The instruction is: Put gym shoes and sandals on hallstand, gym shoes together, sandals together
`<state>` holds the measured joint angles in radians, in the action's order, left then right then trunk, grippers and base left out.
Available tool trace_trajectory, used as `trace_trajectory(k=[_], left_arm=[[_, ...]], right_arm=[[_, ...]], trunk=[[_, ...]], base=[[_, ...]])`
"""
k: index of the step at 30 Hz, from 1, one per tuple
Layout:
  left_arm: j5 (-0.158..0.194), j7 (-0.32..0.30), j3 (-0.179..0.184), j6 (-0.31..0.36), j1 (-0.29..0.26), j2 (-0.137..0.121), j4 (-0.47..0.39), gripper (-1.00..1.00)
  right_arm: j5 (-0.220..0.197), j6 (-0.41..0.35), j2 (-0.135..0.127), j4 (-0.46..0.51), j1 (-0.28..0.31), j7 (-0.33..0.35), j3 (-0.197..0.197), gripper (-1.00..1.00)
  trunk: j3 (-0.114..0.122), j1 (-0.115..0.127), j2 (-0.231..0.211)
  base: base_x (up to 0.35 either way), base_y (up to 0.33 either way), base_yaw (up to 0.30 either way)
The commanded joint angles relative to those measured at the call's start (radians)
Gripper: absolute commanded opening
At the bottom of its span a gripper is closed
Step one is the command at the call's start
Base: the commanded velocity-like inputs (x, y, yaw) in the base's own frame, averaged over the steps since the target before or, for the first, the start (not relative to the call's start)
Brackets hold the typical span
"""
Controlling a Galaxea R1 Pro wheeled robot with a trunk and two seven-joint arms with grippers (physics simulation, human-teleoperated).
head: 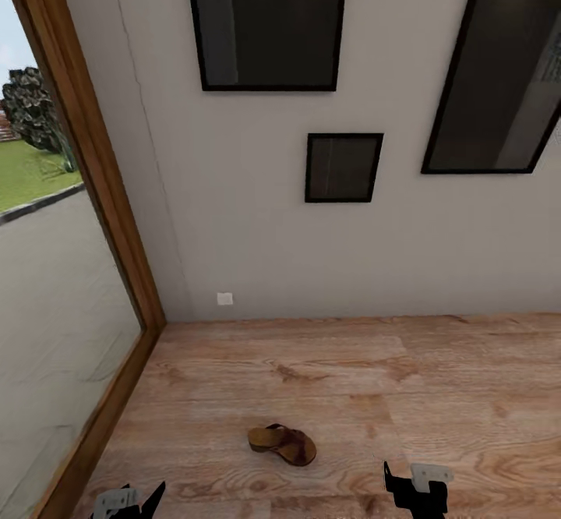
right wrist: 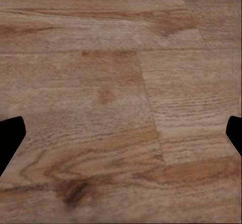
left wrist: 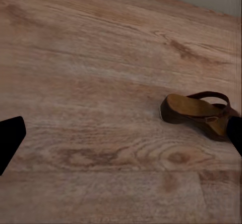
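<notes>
Low in the middle of the head view, one brown sandal [head: 283, 444] lies alone on the wood-plank corridor floor [head: 327, 379], between the left gripper [head: 128, 499] and right gripper [head: 417, 488] at the bottom edge. Both grippers hover over bare planks with fingers spread wide, holding nothing. The wall above carries three dark picture frames [head: 344, 167]; a window [head: 47, 215] fills the left.

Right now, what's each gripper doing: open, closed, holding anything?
Left gripper: open, empty; the sandal lies on the floor ahead of it.
Right gripper: open, empty, over bare floor.
</notes>
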<state>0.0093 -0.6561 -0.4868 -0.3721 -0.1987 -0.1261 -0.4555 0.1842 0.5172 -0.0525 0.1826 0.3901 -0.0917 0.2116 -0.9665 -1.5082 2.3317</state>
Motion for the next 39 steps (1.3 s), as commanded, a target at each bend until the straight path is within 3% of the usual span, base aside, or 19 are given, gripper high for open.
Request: trace_trajectory(k=[1, 12, 28, 39], left_arm=[[0.001, -0.008, -0.006, -0.001, -0.001, 0.0, 0.001, 1.0], [0.001, -0.008, -0.005, -0.001, -0.001, 0.0, 0.001, 1.0], [0.001, -0.008, -0.005, -0.001, -0.001, 0.0, 0.0, 1.0], [0.001, -0.008, -0.006, -0.001, -0.001, 0.0, 0.0, 1.0]], right_arm=[[0.011, 0.003, 0.0, -0.002, 0.001, -0.005, 0.005, 1.0], [0.01, 0.003, 0.0, -0.002, 0.001, -0.005, 0.005, 1.0], [0.01, 0.003, 0.0, -0.002, 0.001, -0.005, 0.005, 1.0], [0.01, 0.003, 0.0, -0.002, 0.001, -0.005, 0.005, 1.0]], trunk=[[-0.001, 0.0, 0.0], [-0.001, 0.0, 0.0], [-0.001, 0.0, 0.0], [-0.001, 0.0, 0.0]], base=[[0.0, 0.0, -0.294], [-0.062, 0.064, -0.294], [-0.142, 0.243, -0.29], [-0.011, 0.114, -0.076]])
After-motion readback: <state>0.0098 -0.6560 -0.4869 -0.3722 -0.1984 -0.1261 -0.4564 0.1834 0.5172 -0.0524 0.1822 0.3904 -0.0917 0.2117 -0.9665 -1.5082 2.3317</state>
